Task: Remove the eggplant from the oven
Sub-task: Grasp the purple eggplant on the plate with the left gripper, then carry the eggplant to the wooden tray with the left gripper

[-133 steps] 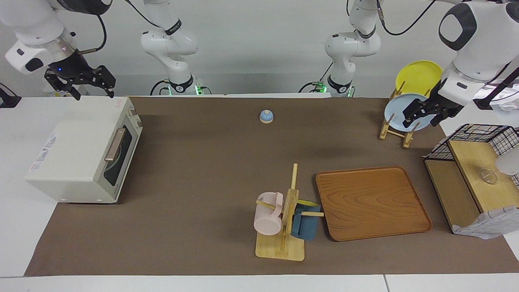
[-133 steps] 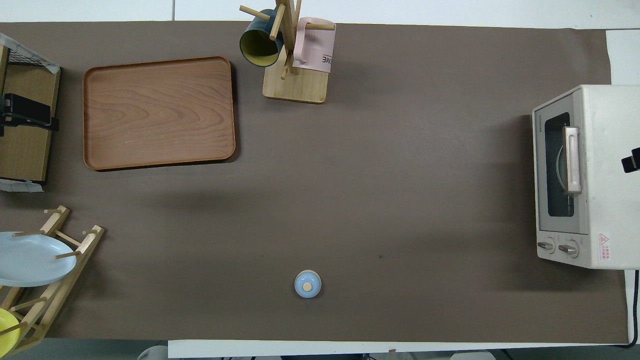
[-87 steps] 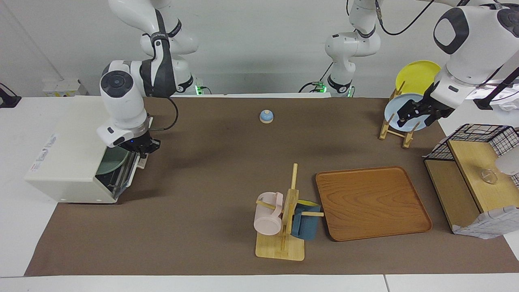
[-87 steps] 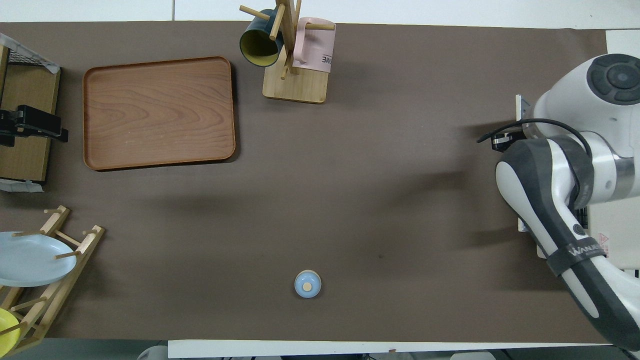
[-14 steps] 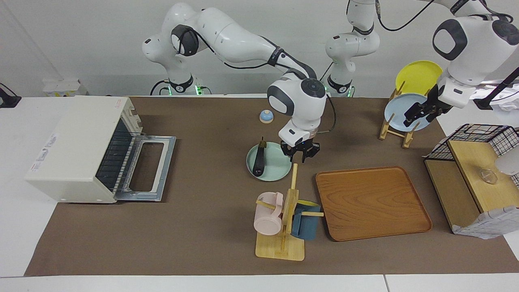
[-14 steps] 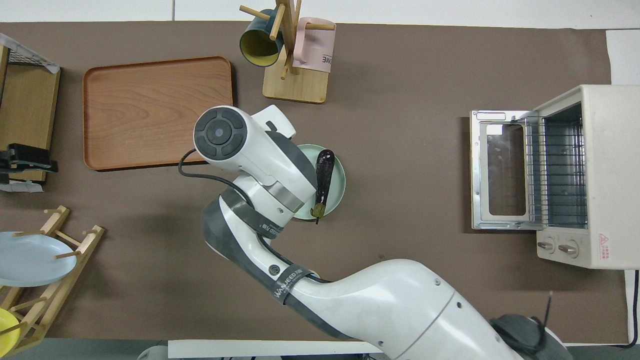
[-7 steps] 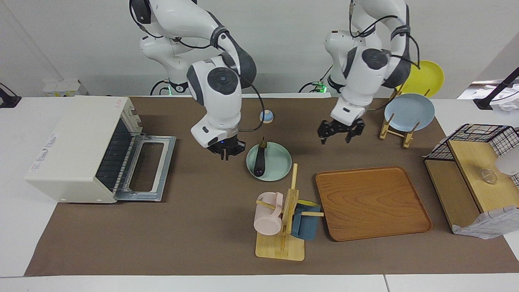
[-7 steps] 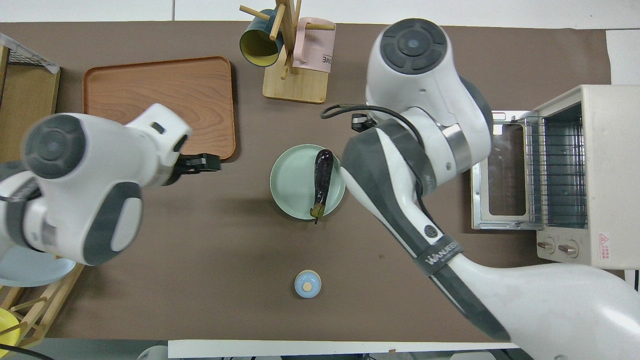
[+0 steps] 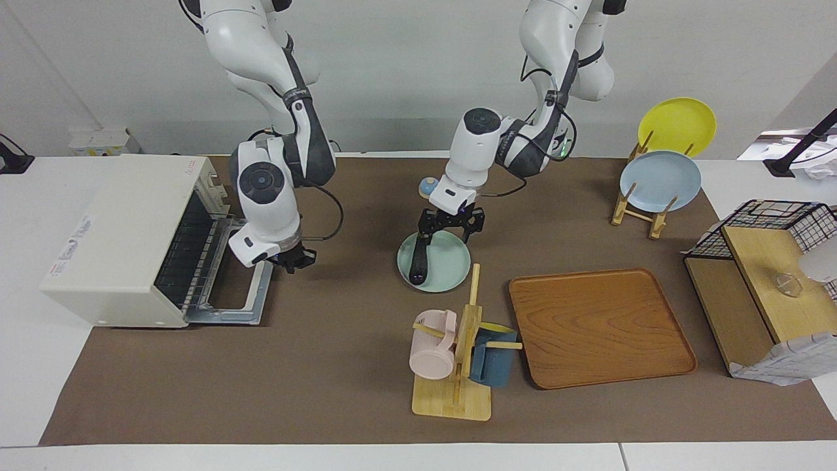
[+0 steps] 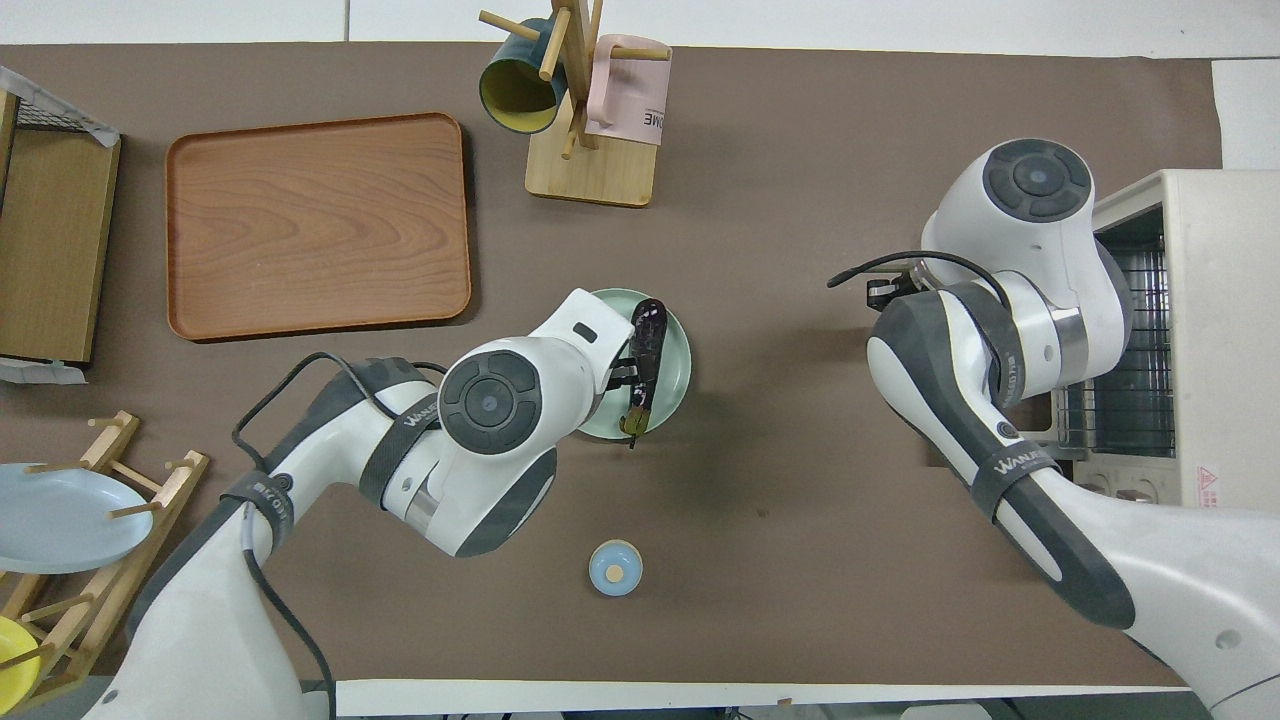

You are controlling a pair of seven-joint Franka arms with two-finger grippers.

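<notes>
Brown matting covers the table under both my arms. My left gripper [image 9: 451,229] hangs with fingers apart just over the stem end of the eggplant [image 9: 418,258], which lies on the green plate [image 9: 451,269] beneath it, already outside the oven [image 9: 124,242]. My right gripper [image 9: 292,259], fingers together, sits by the lowered oven door [image 9: 252,288], I judge to shut it; only the wire rack [image 9: 189,248] shows inside.

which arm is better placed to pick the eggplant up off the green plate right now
Probably the left. The left gripper hangs open right over the eggplant on the green plate, while the right gripper is over the oven door.
</notes>
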